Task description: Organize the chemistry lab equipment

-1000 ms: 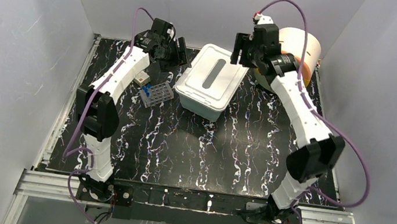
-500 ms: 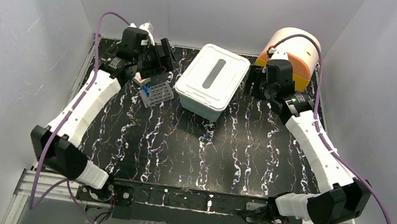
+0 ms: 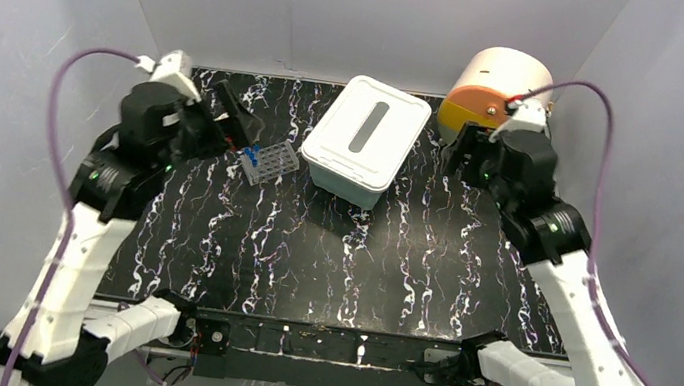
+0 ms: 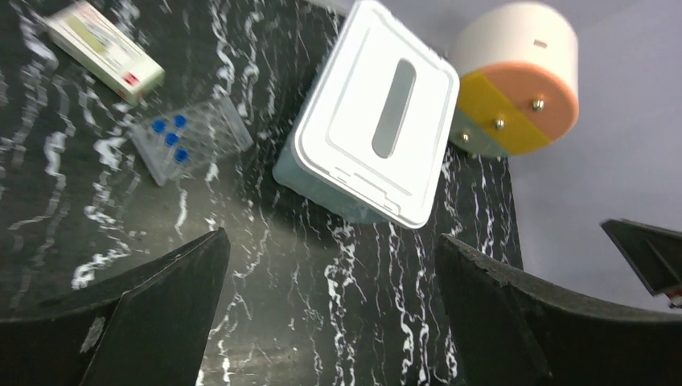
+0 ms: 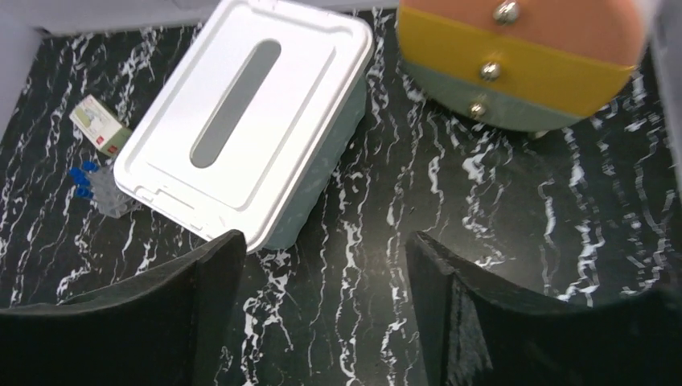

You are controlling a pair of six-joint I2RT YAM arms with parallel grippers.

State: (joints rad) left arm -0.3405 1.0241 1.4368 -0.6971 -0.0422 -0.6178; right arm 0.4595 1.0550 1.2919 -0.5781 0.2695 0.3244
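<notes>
The chemistry lab equipment in sight is a clear grey tube rack (image 3: 270, 161) holding blue-capped tubes (image 3: 251, 153), lying at the back left of the black marbled table. The left wrist view shows the rack (image 4: 197, 138) and its tubes (image 4: 169, 137) ahead to the left; in the right wrist view the rack (image 5: 108, 197) lies at the far left. My left gripper (image 3: 235, 118) hangs open just left of the rack, with nothing between its fingers (image 4: 331, 236). My right gripper (image 3: 465, 152) is open and empty (image 5: 326, 236) above bare table.
A white lidded box (image 3: 365, 141) with a grey slot stands at the back middle. A white drum with an orange and yellow face (image 3: 495, 98) sits at the back right. A small white, green and red carton (image 4: 104, 52) lies beyond the rack. Grey walls close in the table.
Both arms have pulled back from the lidded box toward the near side and outward. The left gripper has opened wider. The right gripper stays open.
</notes>
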